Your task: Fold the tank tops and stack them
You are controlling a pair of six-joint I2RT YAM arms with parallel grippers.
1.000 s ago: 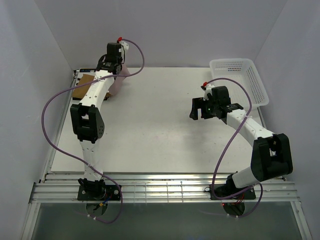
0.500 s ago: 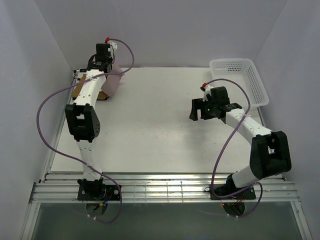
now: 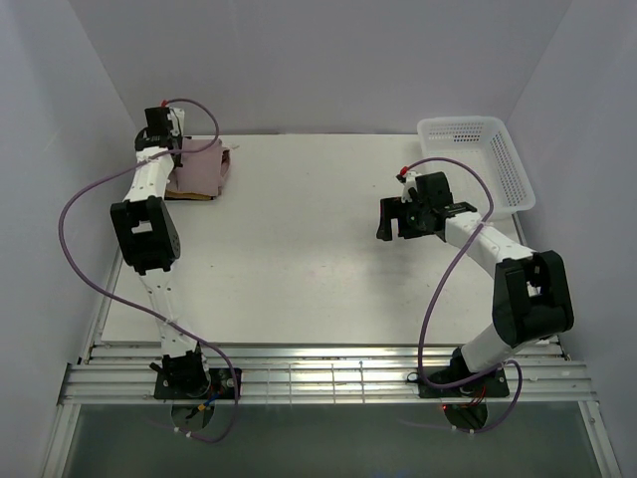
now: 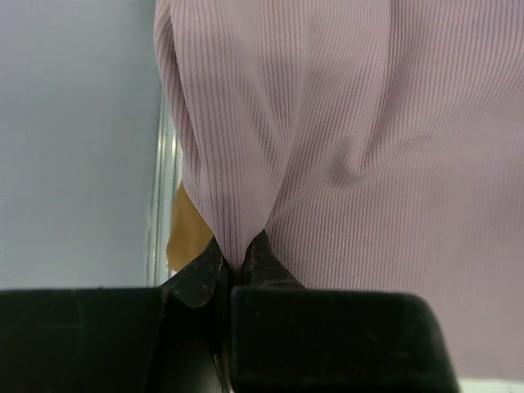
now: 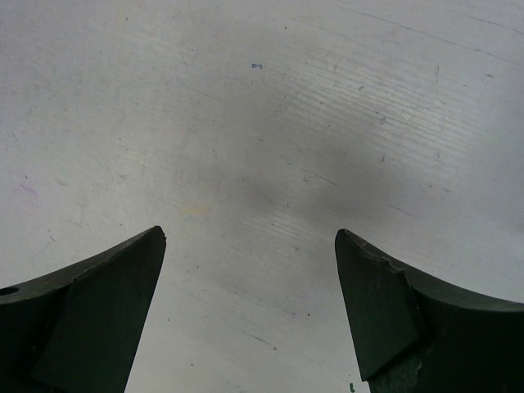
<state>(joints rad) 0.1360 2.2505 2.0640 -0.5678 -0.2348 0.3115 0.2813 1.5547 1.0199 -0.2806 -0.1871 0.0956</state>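
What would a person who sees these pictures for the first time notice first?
The left pincer is shut on a fold of the pale pink tank top at the far left corner, with the tan-brown top peeking out beneath. The right pincer hangs open over the bare table, and a white mesh basket sits at the far right corner.
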